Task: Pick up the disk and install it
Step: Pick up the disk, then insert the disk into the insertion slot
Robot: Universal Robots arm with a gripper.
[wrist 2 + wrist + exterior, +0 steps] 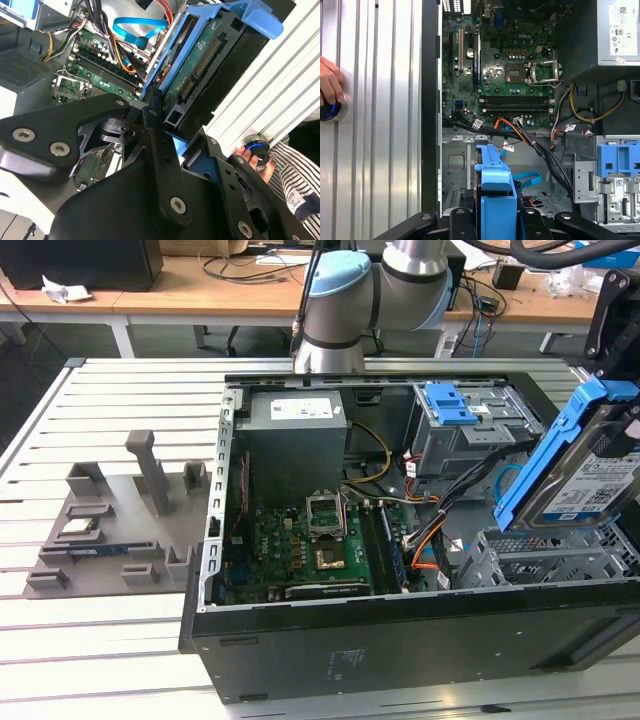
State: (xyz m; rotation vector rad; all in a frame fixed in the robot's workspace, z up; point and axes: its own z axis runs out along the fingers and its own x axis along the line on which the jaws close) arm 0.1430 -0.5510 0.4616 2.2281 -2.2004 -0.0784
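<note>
The disk [585,485] is clear of the table and steeply tilted, its labelled face toward the exterior view and its blue side rails uppermost. It is at the exterior view's right, over the grey drive cage [540,560] in the corner of the open computer case [400,640], with its lower end near the cage top. The gripper [172,122] clamps the disk by one end, one black finger [152,107] pressed against a blue rail. Inside the case, the motherboard [320,550] lies flat, the power supply box [295,430] is beyond it, and a light-blue latch plate [450,402] sits on the upper bay. On the slatted table [100,640], a person's hand [329,80] rests on a round button [327,111].
</note>
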